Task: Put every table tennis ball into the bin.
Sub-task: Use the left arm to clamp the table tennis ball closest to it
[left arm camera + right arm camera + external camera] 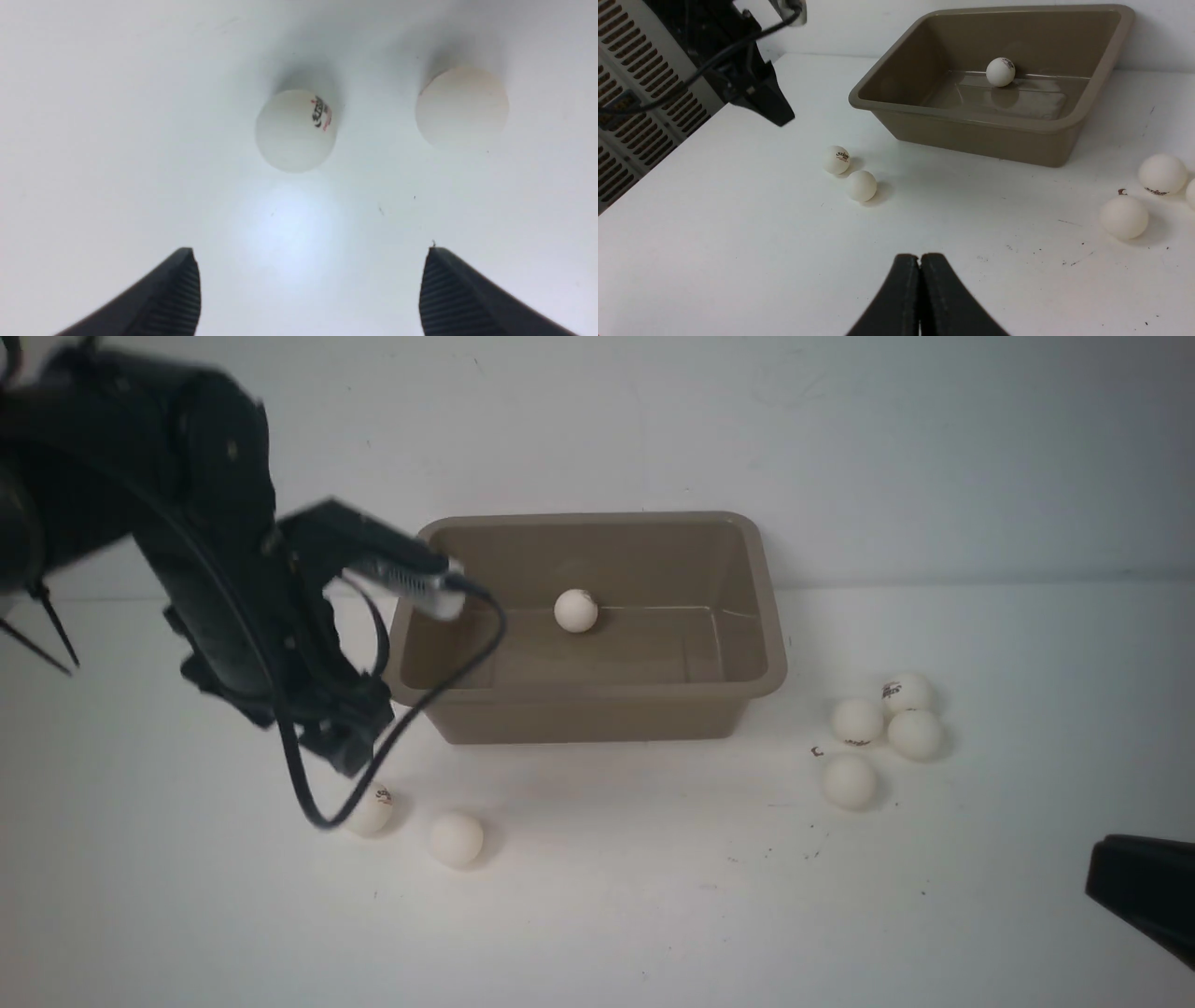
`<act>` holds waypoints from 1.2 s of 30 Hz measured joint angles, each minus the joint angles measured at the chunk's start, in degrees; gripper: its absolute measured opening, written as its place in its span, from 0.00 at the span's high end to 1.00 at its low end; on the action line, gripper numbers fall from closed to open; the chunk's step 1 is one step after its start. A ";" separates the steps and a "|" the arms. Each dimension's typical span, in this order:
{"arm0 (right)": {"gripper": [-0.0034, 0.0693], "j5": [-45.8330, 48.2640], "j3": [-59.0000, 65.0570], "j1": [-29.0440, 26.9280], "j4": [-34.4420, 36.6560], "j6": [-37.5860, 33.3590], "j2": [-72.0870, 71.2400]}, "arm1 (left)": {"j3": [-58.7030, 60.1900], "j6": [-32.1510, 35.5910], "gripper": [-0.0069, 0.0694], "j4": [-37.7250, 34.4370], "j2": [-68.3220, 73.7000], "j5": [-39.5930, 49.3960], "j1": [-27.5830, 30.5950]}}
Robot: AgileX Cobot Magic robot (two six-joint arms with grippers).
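The taupe bin (597,717) stands at the back middle of the white table and holds one table tennis ball (575,610). Two balls lie in front of its left end: a logo ball (372,810), partly behind a cable, and a plain ball (456,839). Several more balls (857,721) cluster right of the bin. My left gripper (309,251) hangs open and empty above the table, a little short of the logo ball (295,130), with the plain ball (461,106) off to one side. My right gripper (919,256) is shut and empty, high at the front right.
A black cable (411,709) loops from the left wrist down beside the bin's left front corner. A white wall rises directly behind the bin. In the right wrist view a ventilated grey panel (640,116) stands past the table's left edge.
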 joint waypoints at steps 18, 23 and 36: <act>0.96 0.53 0.00 0.00 0.00 -0.05 0.00 | 11.84 0.00 0.17 -1.15 3.04 -21.74 0.65; 0.96 0.63 0.00 0.00 0.06 -0.05 0.00 | 11.84 0.00 0.17 -1.15 5.41 -24.03 0.65; 0.96 0.98 0.00 0.00 1.03 -0.05 0.00 | 11.84 -0.86 0.24 1.32 10.71 -28.58 0.70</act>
